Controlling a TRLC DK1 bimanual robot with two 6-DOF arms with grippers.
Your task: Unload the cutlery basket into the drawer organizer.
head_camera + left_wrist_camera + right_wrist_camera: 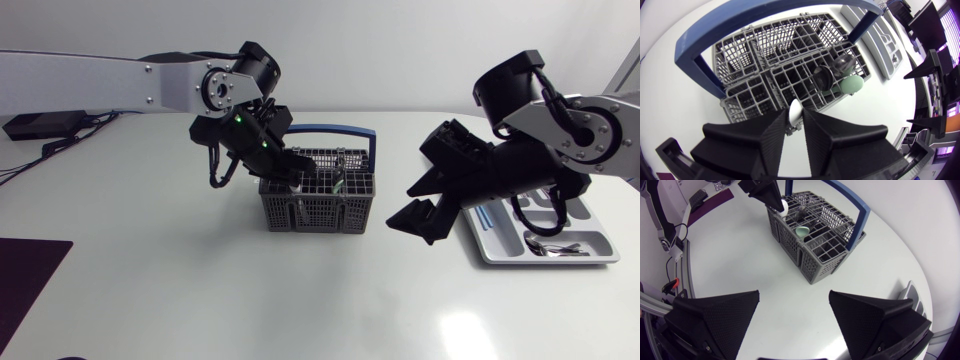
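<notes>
Left claw pinching a white utensil in the basket

My left claw is squeezing the rounded top of a white utensil, which is standing upright with its long axis vertical in an edge cell of the cutlery basket mid-counter. If I am tilting it while lifting, it could catch the grid and drag the basket, or slip free. My right claw is hanging spread near the drawer organizer by the counter's right edge.

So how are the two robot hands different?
The left hand is squeezed shut on a white utensil; the right hand is wide open and empty. The left hand sits over the cutlery basket; the right hand hangs over the table beside it. Both are black, with two wedge fingers.
</notes>
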